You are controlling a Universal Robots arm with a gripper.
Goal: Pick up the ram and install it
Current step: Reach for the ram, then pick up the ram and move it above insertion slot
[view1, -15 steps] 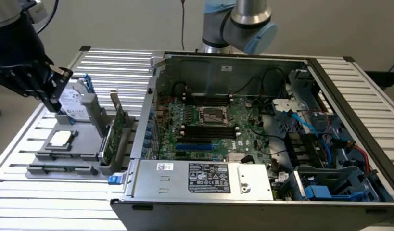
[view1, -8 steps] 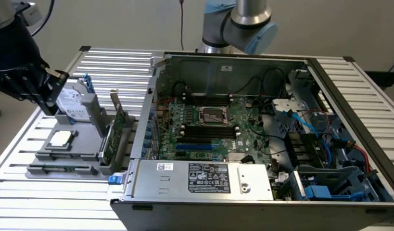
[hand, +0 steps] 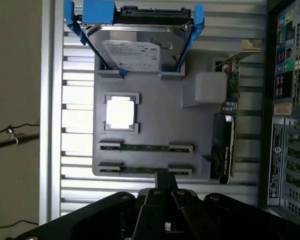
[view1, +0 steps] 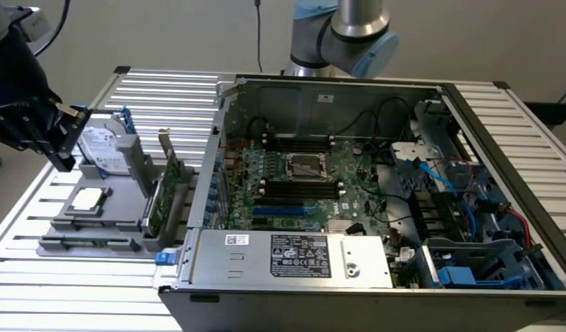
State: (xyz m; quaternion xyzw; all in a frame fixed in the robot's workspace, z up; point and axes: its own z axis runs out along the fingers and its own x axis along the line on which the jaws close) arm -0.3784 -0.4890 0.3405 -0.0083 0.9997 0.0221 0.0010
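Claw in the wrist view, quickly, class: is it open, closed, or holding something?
Claw: closed, holding nothing.

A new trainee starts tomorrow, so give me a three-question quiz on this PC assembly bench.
1. How many ram sticks lie in the gray fixture? A one, B two, C four.
2. Fill in: the hard drive sits in a ____ carrier.
3. True or false: the tool grips a ram stick.
Key: 1 B; 2 blue; 3 false, it is shut on nothing.
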